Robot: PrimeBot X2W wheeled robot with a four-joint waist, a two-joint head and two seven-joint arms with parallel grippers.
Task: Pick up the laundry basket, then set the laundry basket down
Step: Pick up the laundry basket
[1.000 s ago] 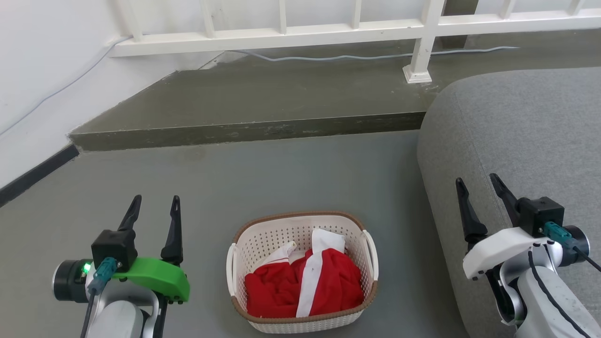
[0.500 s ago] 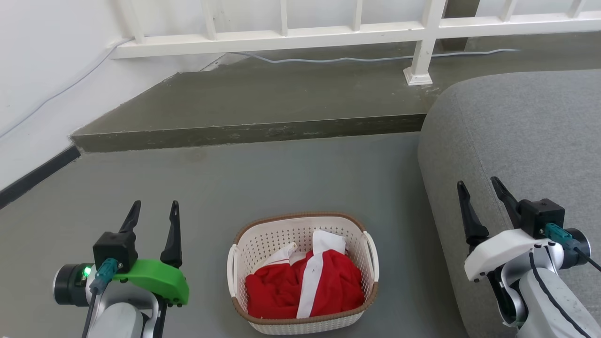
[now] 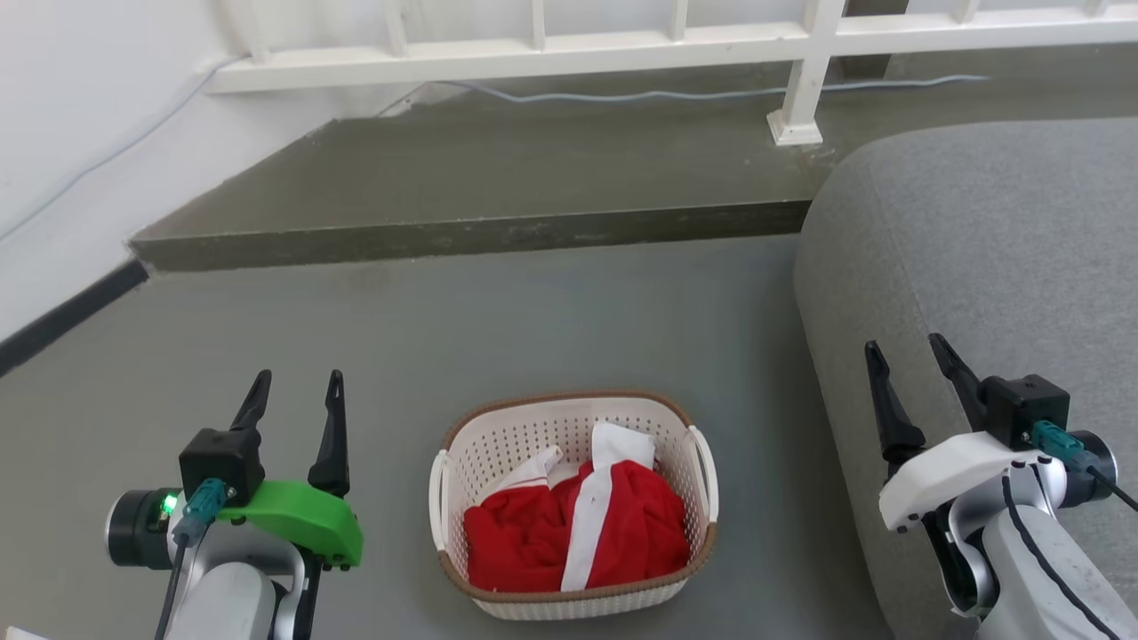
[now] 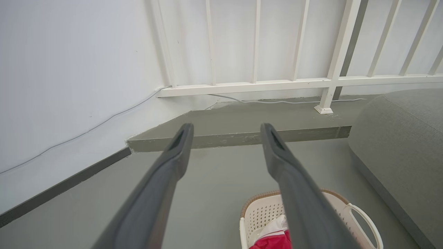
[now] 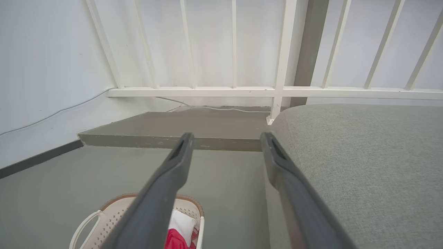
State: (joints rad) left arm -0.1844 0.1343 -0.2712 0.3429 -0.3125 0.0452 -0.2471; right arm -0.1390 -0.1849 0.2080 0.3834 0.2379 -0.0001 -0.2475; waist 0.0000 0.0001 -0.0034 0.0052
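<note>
Low on the grey floor [image 3: 533, 311], between the two arms in the head view, stands the small oval cream-white plastic laundry basket [image 3: 507, 444], upright, with perforated walls and a brown woven-look rim. One of its white loop handles [image 3: 709, 480] sticks out at each side, and neither is touched. Inside lies a crumpled red garment [image 3: 524, 542] with white stripes and a white part near the far wall.

To the basket's left, well apart from it, the left gripper [image 3: 299, 378] hangs above the floor on its green mount, its two long dark fingers spread wide with nothing between them. To the basket's right the right gripper [image 3: 901, 342] hangs on its white mount in front of the rounded grey fabric sofa [image 3: 978, 231], its fingers likewise wide apart and empty. In each wrist view the fingers point over the floor toward the far end of the room, and the basket shows low down beside or behind one finger, clear of the tips.

Beyond the basket a low dark concrete step [image 3: 498, 178] crosses the floor. A white barred railing [image 3: 533, 58] stands on it, with a pale cable [image 3: 676, 93] lying along its foot. A white wall [image 3: 71, 107] with a dark skirting strip closes the left side.
</note>
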